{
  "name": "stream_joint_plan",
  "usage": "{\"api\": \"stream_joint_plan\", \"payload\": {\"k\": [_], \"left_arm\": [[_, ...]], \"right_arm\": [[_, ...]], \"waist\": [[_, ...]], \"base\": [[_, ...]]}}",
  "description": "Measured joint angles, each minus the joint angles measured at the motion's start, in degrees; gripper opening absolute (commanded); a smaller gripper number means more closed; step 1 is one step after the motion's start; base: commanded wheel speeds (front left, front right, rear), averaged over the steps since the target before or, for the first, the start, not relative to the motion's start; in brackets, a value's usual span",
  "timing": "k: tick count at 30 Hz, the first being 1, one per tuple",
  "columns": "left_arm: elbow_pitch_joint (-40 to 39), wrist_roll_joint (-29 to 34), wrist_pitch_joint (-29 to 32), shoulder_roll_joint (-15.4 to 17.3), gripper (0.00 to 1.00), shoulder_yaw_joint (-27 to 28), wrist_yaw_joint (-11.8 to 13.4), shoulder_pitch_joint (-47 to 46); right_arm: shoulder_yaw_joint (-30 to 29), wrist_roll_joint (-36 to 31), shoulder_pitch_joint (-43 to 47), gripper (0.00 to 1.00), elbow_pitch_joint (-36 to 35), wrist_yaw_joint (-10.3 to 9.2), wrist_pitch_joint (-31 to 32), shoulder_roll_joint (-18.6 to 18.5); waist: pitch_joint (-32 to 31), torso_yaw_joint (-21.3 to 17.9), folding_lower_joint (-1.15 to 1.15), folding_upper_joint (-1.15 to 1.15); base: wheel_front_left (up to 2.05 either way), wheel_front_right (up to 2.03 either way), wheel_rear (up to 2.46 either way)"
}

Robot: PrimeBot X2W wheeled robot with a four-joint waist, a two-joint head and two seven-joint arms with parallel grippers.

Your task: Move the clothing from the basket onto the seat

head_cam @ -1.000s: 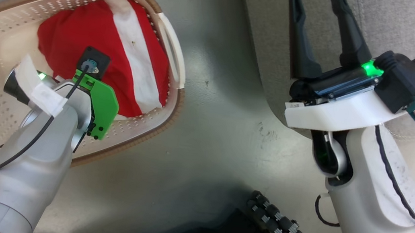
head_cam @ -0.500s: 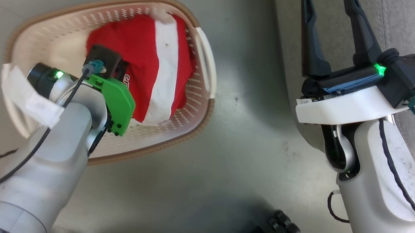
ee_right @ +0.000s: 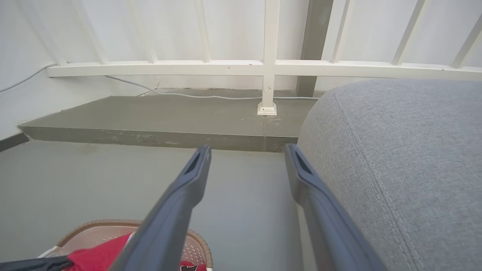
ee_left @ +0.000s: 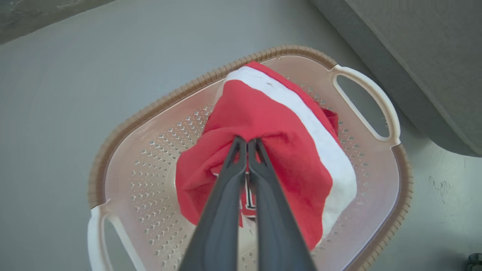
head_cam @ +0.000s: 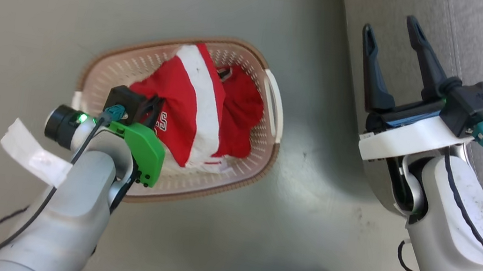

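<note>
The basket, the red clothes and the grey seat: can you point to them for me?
basket (ee_left: pixel 150 158): left wrist view, on its bare perforated wall.
red clothes (ee_left: pixel 263 113): left wrist view, on the red part beside the white stripe.
grey seat (ee_right: pixel 406 158): right wrist view, on its fabric top.

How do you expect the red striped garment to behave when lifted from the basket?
Probably floppy: the red striped garment bunches and drapes around the left gripper, shut on it. Likely light: one pinch holds it up. Red fabric beside it in the basket may drag along.
</note>
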Motion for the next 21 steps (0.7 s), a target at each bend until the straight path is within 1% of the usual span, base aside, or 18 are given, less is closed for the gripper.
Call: {"api": "stream_joint_plan", "payload": {"k": [6, 10, 13, 21], "left_arm": [[-2.23, -4.64, -0.94, -0.07, 0.0, 0.15, -0.47, 3.13], [-3.5, -5.81, -1.0, -0.07, 0.0, 0.23, -0.47, 5.6], [-3.91, -7.79, -1.01, -0.07, 0.0, 0.31, -0.47, 6.83], [-6.13, -8.7, -1.44, -0.09, 0.0, 0.43, -0.47, 9.26]], "right_arm": [[-0.07, -0.12, 1.25, 1.0, 1.3, 0.18, 0.0, 0.04], [-0.13, -0.12, 2.18, 1.0, 1.66, 0.19, 0.0, 0.26], [-0.48, -0.1, 2.53, 1.0, 1.87, 0.19, 0.0, 0.29], [-1.19, 0.09, 6.61, 1.0, 3.57, 0.19, 0.0, 0.35]], "waist": [[-4.69, 2.28, 0.0, 0.0], [-8.0, 3.51, 0.0, 0.0], [-10.48, 4.32, 0.0, 0.0], [-16.84, 6.28, 0.0, 0.0]], "base": [[0.0, 0.0, 0.0], [0.0, 0.0, 0.0], [0.0, 0.0, 0.0], [0.0, 0.0, 0.0]]}}
